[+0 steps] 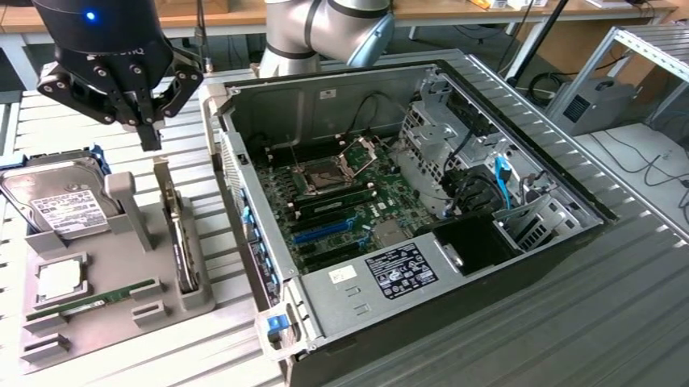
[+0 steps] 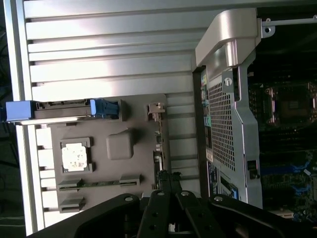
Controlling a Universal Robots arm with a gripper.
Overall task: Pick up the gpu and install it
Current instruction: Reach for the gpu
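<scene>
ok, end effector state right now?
End effector: closed, holding nothing; tips just above the gpu, which stands on edge in the gray tray.

Arm (image 1: 323, 32): we see its grey elbow bent.
Gripper (image 1: 151, 139): we see it pointing straight down, fingers pressed together.

gpu (image 1: 179, 238): thin card, seen edge-on
pose: upright on its long edge, seated in a slot
place: gray tray's (image 1: 113, 322) edge, exterior view's right
</scene>
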